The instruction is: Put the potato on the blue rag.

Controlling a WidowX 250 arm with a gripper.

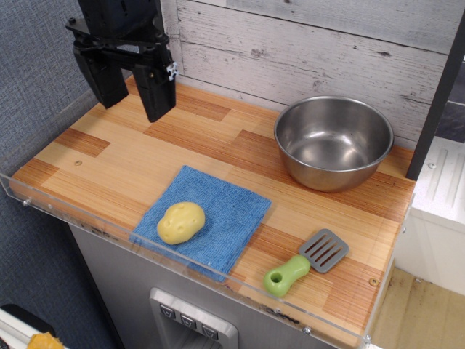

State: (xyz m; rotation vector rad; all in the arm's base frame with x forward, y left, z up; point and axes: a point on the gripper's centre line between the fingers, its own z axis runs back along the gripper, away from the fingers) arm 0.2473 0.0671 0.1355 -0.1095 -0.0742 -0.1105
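Note:
The pale yellow potato point(181, 222) lies on the left part of the square blue rag point(218, 218), which lies flat near the front edge of the wooden counter. My black gripper point(132, 102) hangs high above the back left of the counter, well away from the potato and up-left of the rag. Its two fingers point(157, 93) stand apart and hold nothing.
A steel bowl point(333, 142) stands at the back right. A green-handled grey spatula point(306, 262) lies at the front right. A clear acrylic rim point(87, 218) runs along the counter's front edge. A plank wall stands behind.

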